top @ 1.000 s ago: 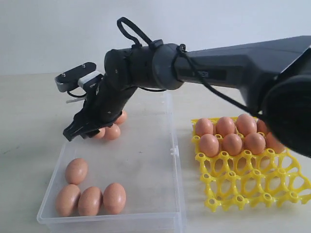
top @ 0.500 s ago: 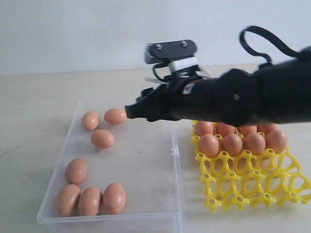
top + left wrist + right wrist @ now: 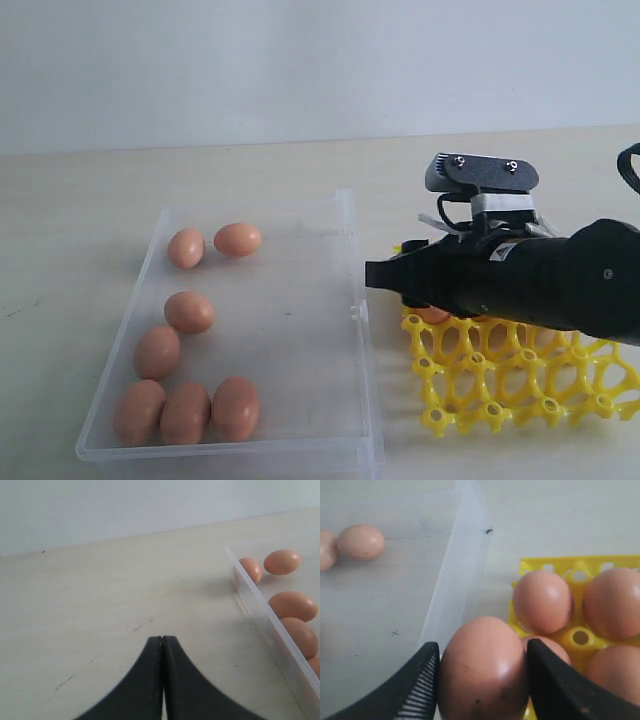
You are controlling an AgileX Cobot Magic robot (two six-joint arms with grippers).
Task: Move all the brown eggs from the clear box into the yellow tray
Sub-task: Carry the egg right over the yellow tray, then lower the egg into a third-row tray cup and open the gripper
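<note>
Several brown eggs [image 3: 188, 311] lie in the clear box [image 3: 352, 262], two at its far end and the others toward the near left corner. My right gripper [image 3: 376, 275] hovers over the left edge of the yellow tray [image 3: 500, 385], shut on one brown egg [image 3: 482, 670] held between both fingers. Other eggs [image 3: 542, 600] sit in the tray's cells [image 3: 580, 637]; in the exterior view my arm hides most of them. My left gripper [image 3: 162, 639] is shut and empty above bare table, beside the box's outer wall [image 3: 260, 605].
The box's clasp tab [image 3: 355, 312] faces the tray across a narrow gap. The tray's near rows [image 3: 480, 400] show open cells. Pale tabletop [image 3: 100, 605] stretches away on the side of the box facing away from the tray.
My right arm swung from the far left of the box rightward to the tray's left edge. One loose egg in the box has shifted toward the near left.
</note>
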